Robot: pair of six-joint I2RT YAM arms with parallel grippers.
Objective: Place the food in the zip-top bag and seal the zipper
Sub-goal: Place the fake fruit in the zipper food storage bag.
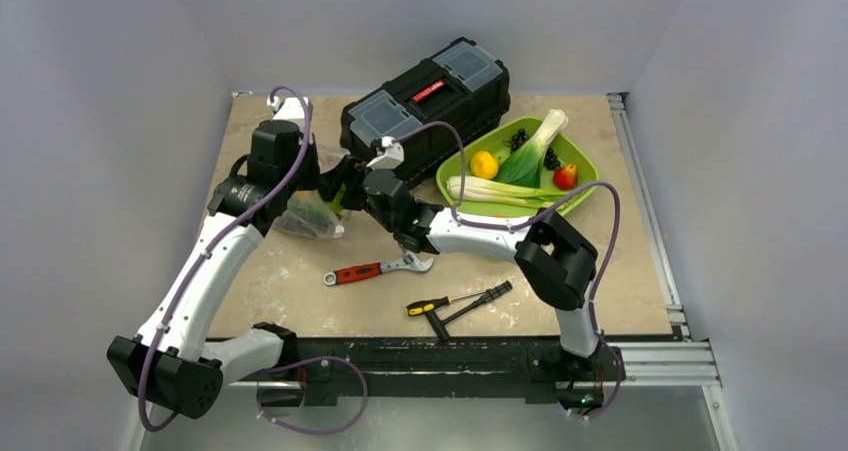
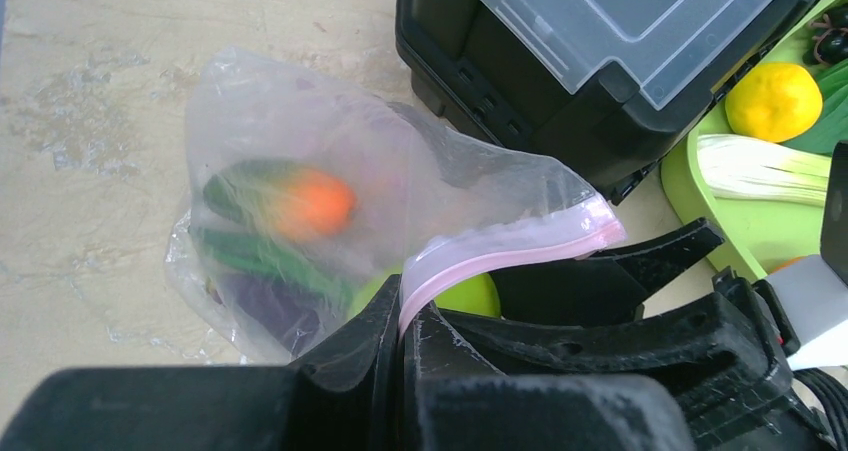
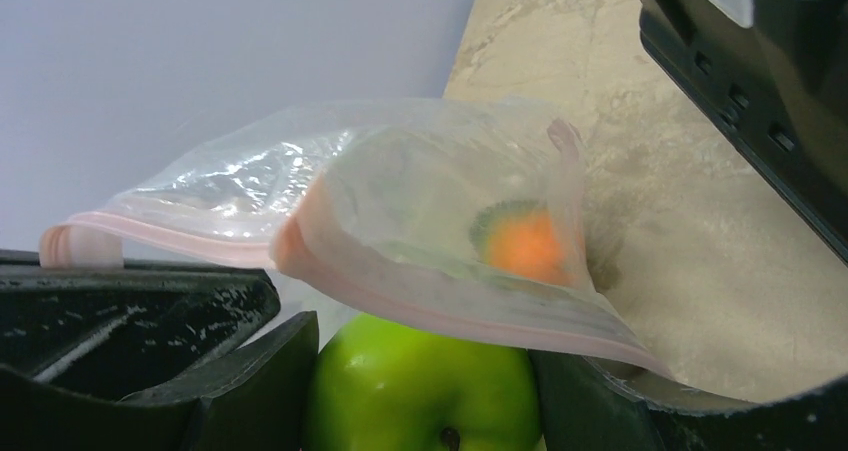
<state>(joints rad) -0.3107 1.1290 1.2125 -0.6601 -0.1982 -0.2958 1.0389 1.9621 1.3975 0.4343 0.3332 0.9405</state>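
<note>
The clear zip-top bag [image 2: 330, 151] is held up by its mouth at the back left, also seen in the top view [image 1: 306, 217]. It holds an orange fruit [image 2: 315, 203], a green pod [image 2: 262, 253] and a dark purple piece [image 2: 270, 306]. My left gripper [image 2: 408, 311] is shut on the pink zipper [image 2: 520, 248] at the bag's mouth. My right gripper [image 3: 420, 391] is shut on a green apple [image 3: 415, 386] right at the mouth, under the zipper strip [image 3: 450, 316]. The apple also shows in the left wrist view [image 2: 468, 295].
A black toolbox [image 1: 425, 106] stands just behind the grippers. A lime-green tray [image 1: 585, 159] at the back right holds a yellow fruit [image 1: 484, 164], a red fruit [image 1: 566, 176], black grapes and leafy vegetables. A wrench [image 1: 378, 269] and screwdrivers [image 1: 462, 301] lie in front.
</note>
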